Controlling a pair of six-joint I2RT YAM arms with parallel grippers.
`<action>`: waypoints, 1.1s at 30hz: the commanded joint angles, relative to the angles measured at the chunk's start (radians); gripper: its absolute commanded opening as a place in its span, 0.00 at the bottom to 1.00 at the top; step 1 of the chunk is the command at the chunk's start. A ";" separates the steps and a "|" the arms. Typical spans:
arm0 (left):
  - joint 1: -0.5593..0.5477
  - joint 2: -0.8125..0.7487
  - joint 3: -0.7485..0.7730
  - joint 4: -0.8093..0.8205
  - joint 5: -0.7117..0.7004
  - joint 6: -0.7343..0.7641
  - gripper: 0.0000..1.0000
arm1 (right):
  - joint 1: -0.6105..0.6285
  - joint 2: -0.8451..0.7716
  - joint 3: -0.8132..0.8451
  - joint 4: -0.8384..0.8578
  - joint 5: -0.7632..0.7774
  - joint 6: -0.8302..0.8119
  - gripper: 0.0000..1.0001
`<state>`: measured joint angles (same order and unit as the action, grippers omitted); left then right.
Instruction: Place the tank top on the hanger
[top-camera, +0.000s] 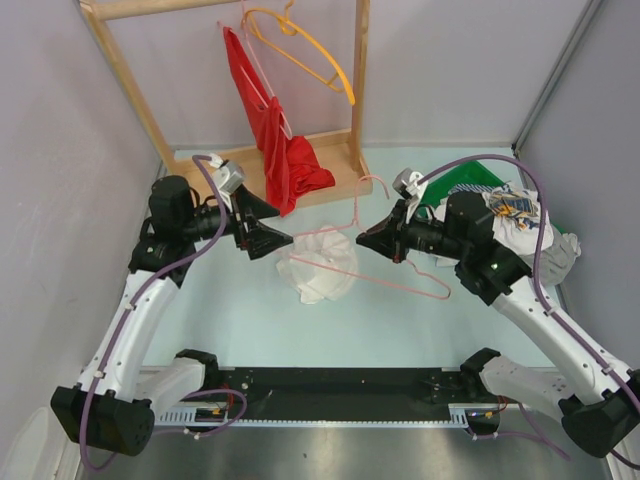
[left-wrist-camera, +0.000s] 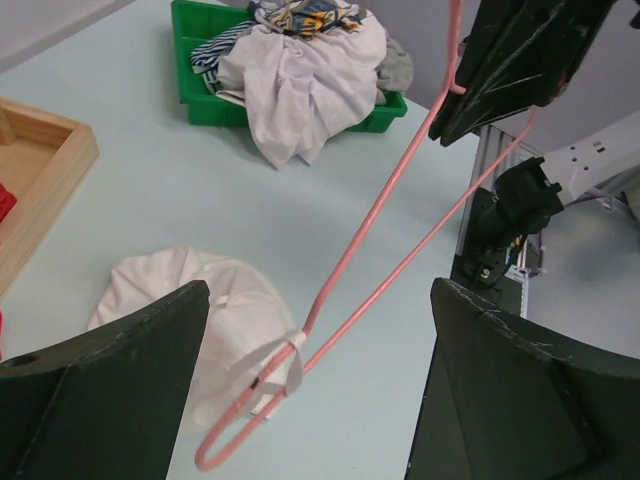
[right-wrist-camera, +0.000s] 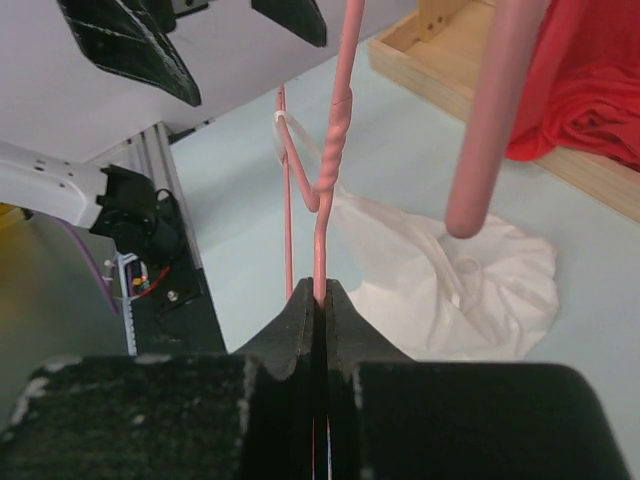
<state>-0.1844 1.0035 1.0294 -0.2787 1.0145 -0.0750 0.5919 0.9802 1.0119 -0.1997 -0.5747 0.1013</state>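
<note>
- Right gripper: jaws pressed together on the wire of the hanger, just below its twisted neck; the hook rises beyond the jaws.
- Hanger, left wrist view: held off the counter and tilted. Its long axis runs from the right jaws down towards the left gripper, and one shoulder corner points into the gap between the left jaws.
- Strap: a white band sits round both wires just short of that corner, apparently already looped on.
- Tank top: crumpled on the counter, below the hanger's low corner and towards the left-hand side of the left jaws. It has no clear long axis.
- Left jaws: spread wide, holding nothing, either side of the hanger corner without touching it.
- Judgement: the left arm is free and nearer the fabric. The second strap would have to travel up the hanger's axis, past the right jaws, to the far shoulder.
</note>
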 joint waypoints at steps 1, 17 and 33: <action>-0.001 0.006 -0.023 0.105 0.117 -0.023 0.96 | 0.005 0.026 -0.007 0.163 -0.149 0.043 0.00; -0.133 0.069 -0.026 0.098 0.206 -0.029 0.77 | 0.052 0.121 0.013 0.250 -0.260 0.058 0.00; -0.185 0.080 -0.003 -0.025 0.170 0.073 0.00 | 0.049 0.155 0.024 0.215 -0.260 0.025 0.00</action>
<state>-0.3664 1.1034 1.0077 -0.3077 1.1904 -0.0429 0.6342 1.1332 0.9974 -0.0216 -0.8192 0.1524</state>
